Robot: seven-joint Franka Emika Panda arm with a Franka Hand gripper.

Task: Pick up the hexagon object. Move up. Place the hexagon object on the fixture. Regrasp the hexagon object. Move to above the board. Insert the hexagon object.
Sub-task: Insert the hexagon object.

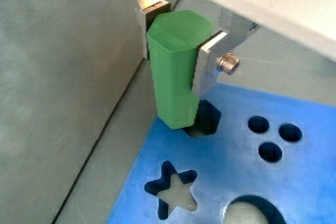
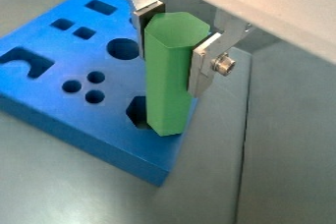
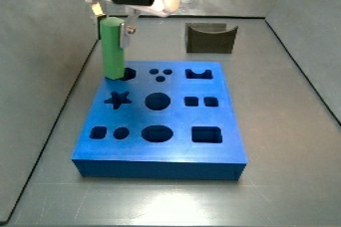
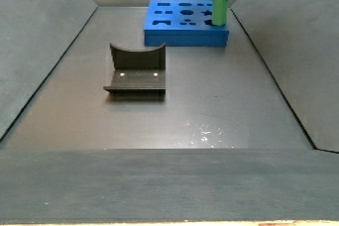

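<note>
Wrist and side views show the gripper [image 1: 182, 39] clamping the hexagon object [image 1: 179, 71], its tip above the board [image 2: 79, 81]

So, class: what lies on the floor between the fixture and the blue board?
Nothing: in both side views bare grey floor separates the fixture from the board. The gripper holds the hexagon object upright over the board's corner.

A matte dark grey floor [image 4: 199, 101] fills an open tray. Plain grey walls [image 4: 40, 61] slope up and outward from it on each side. Soft overhead light leaves small pale glints [image 4: 208, 131] on the floor in a side view.
</note>
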